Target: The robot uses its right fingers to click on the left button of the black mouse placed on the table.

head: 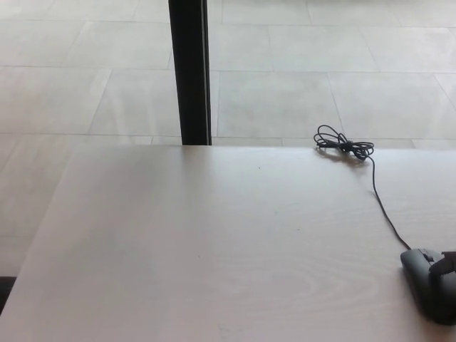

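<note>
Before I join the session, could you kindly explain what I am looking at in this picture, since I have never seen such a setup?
The picture comes from a camera on the head of a humanoid robot, looking down at the work in front of it. The pale wooden surface is a table. Near its right edge lies a black mouse, partly cut off by the frame. Its thin cable runs away across the table and ends in a loose coil at the far edge. The small dark shape over the right side of the mouse is part of the robot's right hand, reaching in from the right; so little shows that I cannot tell how it is shaped or whether it presses the button. The left hand is out of view. Beyond the table are a tiled floor and a dark post.
</note>
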Available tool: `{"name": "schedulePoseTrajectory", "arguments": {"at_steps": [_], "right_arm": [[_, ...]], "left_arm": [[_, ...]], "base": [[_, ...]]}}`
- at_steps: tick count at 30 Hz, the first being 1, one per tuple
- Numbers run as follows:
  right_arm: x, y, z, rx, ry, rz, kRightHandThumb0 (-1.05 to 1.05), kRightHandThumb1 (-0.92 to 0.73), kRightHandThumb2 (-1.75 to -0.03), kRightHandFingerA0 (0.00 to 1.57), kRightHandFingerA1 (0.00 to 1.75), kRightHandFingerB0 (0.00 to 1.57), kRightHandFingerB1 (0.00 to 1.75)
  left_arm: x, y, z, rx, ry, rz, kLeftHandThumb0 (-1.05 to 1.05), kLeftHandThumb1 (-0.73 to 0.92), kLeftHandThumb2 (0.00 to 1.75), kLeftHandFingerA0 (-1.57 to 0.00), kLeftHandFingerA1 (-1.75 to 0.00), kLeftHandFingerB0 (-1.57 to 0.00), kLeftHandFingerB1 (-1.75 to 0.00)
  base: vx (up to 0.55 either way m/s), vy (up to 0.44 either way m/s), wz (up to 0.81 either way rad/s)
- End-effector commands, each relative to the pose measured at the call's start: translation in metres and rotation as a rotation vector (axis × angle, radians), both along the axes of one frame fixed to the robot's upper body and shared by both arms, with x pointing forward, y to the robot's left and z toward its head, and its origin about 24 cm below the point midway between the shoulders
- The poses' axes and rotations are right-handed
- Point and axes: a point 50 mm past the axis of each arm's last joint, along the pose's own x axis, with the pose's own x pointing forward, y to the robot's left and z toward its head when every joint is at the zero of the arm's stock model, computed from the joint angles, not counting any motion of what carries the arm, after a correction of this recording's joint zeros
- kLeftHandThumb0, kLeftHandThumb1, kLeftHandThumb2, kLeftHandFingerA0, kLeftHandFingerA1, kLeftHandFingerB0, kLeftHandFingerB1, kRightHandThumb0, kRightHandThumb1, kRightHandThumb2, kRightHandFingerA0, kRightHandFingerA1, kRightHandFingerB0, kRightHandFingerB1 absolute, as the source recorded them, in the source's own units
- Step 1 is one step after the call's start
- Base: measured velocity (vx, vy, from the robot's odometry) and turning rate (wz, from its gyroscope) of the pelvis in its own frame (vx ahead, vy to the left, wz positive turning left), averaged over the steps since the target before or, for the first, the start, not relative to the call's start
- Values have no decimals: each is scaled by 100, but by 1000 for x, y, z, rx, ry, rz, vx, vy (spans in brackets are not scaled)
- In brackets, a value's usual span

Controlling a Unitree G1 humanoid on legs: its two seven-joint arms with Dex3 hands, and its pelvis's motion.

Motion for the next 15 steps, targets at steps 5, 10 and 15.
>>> {"name": "schedulePoseTrajectory", "arguments": {"at_steps": [5, 10, 15], "right_arm": [[13, -7, 17, 0, -19, -40, -16, -58, -64, 79, 161, 62, 45], [16, -1, 20, 6, -33, -16, -14, -55, -64, 81, 161, 64, 45], [17, 6, 19, 4, -43, 14, -13, -52, -69, 82, 164, 65, 45]], "left_arm": [[-1, 7, 9, 47, -4, -30, -20, 77, 63, -65, -55, -59, -47], [-1, 6, 8, 29, -20, -13, -20, 74, 62, -66, -56, -61, -48], [-2, 6, 7, 20, -21, -13, -13, 74, 62, -65, -52, -61, -48]], "base": [[0, 0, 0], [0, 0, 0], [0, 0, 0]]}}
